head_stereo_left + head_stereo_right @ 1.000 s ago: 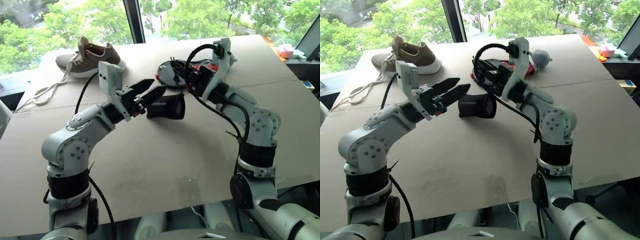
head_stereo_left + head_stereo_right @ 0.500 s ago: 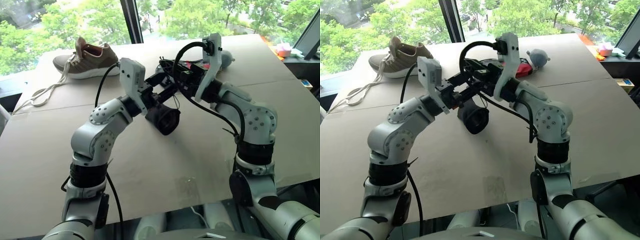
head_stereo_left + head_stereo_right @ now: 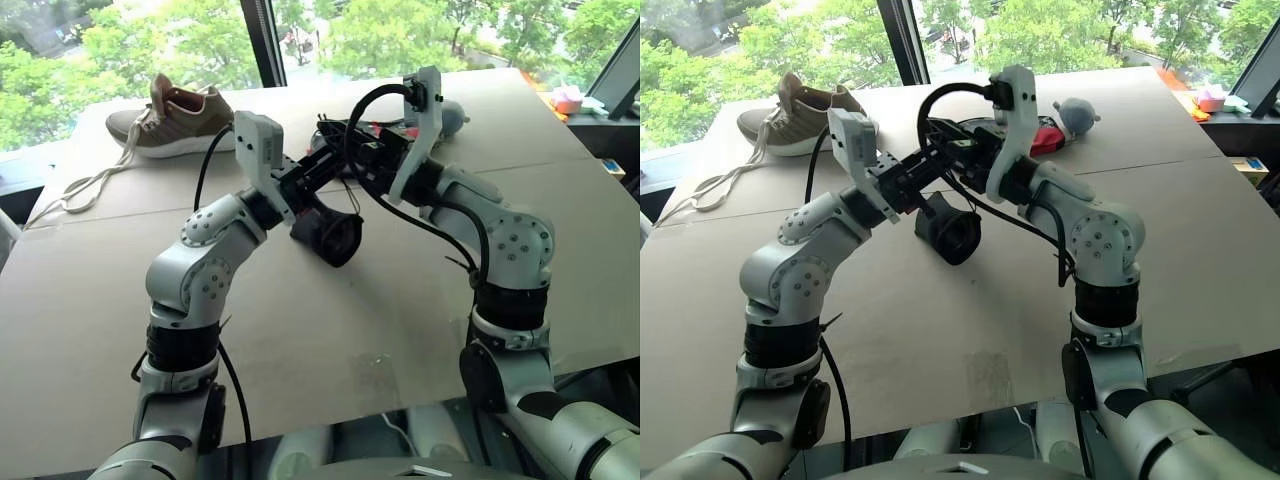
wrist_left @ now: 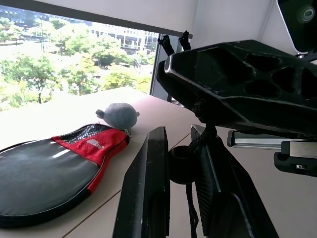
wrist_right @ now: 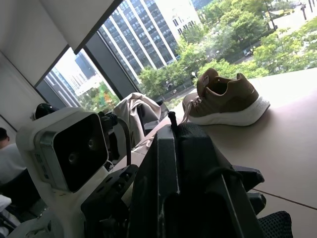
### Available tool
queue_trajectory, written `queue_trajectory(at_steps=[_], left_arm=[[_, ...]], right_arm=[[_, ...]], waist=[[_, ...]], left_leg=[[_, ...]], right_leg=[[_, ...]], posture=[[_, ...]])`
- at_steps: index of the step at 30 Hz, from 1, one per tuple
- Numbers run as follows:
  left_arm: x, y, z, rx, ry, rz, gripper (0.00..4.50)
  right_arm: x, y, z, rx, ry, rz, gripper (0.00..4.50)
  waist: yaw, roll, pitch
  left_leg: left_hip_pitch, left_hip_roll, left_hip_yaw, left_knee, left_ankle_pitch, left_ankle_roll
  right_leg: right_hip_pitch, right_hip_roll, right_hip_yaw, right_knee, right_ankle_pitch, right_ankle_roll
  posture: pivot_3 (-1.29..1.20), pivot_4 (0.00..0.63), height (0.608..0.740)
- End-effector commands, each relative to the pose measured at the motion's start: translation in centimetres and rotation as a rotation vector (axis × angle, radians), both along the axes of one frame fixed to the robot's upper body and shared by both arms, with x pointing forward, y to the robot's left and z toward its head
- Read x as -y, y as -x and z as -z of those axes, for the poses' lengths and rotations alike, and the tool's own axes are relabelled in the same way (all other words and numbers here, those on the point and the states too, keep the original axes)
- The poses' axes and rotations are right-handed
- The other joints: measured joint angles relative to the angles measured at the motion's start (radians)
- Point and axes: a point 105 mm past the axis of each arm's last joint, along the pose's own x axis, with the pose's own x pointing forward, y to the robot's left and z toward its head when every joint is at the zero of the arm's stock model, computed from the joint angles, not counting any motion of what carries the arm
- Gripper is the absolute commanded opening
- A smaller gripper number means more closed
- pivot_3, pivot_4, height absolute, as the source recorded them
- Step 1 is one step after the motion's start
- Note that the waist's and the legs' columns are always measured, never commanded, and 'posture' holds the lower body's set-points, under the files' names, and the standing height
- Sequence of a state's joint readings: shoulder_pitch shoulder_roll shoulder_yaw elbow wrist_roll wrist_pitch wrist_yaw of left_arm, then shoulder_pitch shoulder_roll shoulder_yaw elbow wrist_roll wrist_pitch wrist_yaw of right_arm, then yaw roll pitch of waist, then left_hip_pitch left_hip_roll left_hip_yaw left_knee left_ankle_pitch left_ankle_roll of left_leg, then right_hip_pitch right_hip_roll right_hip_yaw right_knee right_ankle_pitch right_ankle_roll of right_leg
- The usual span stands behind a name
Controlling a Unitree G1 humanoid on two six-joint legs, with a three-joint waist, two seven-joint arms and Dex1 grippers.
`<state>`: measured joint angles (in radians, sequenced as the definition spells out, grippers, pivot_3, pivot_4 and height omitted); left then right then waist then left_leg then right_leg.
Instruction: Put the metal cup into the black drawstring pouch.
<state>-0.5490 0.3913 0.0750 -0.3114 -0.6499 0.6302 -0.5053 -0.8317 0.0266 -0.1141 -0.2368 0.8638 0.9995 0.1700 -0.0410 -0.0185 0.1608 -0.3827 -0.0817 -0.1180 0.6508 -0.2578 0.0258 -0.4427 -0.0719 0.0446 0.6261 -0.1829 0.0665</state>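
The left eye view shows the left gripper (image 3: 325,170) has narrowed its jaws onto the black drawstring pouch (image 3: 332,236), joining the closed right gripper (image 3: 345,160); cup unseen.

Both arms have grey metal shells with small dark screws at the round joints and black bands between segments. A white camera block sits above each wrist. Black cables loop behind the black fingers (image 4: 148,198).
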Motion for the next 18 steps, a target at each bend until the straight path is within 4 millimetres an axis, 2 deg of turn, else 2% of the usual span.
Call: queue_trajectory(at_steps=[1, 4, 8, 13, 18], left_arm=[[0.2, 0.6, 0.2, 0.016, -0.041, 0.011, 0.16], [0.1, 0.6, 1.7, 0.000, -0.109, 0.002, 0.16], [0.4, 1.3, 3.7, -0.051, -0.190, 0.052, 0.16], [0.3, 1.2, 4.2, -0.101, -0.185, 0.041, 0.16], [0.3, 1.3, 4.5, -0.097, -0.207, 0.040, 0.16]], right_arm=[[0.2, 1.0, -2.1, 0.084, -0.048, -0.009, 0.00], [0.9, 0.7, -3.8, 0.109, -0.102, 0.017, 0.00], [2.8, 0.5, -7.5, 0.160, -0.223, 0.048, 0.00], [5.4, 0.4, -11.6, 0.206, -0.351, 0.072, 0.00], [6.7, 0.6, -14.3, 0.220, -0.450, 0.076, 0.00]], waist=[[0.000, 0.000, 0.000], [0.000, 0.000, 0.000], [0.000, 0.001, 0.000], [0.001, 0.001, 0.000], [-0.001, 0.001, 0.000]], left_leg=[[0.000, 0.000, 0.000, 0.000, 0.000, 0.000], [0.000, 0.000, 0.000, 0.000, 0.000, 0.000], [0.000, 0.000, 0.000, 0.000, 0.000, 0.000], [-0.001, 0.000, -0.001, 0.000, 0.000, 0.000], [-0.001, 0.000, 0.000, -0.001, 0.000, 0.000]], right_leg=[[0.000, 0.000, 0.000, 0.000, 0.000, 0.000], [0.000, 0.000, 0.000, 0.000, 0.000, 0.000], [0.000, 0.000, 0.000, 0.000, 0.000, 0.000], [0.000, 0.000, 0.000, 0.000, 0.000, 0.000], [-0.001, 0.000, 0.000, 0.000, 0.000, 0.000]], posture=[[0.00, 0.150, 0.740], [0.00, 0.150, 0.740], [0.00, 0.150, 0.740], [0.00, 0.150, 0.740], [0.00, 0.150, 0.740]])
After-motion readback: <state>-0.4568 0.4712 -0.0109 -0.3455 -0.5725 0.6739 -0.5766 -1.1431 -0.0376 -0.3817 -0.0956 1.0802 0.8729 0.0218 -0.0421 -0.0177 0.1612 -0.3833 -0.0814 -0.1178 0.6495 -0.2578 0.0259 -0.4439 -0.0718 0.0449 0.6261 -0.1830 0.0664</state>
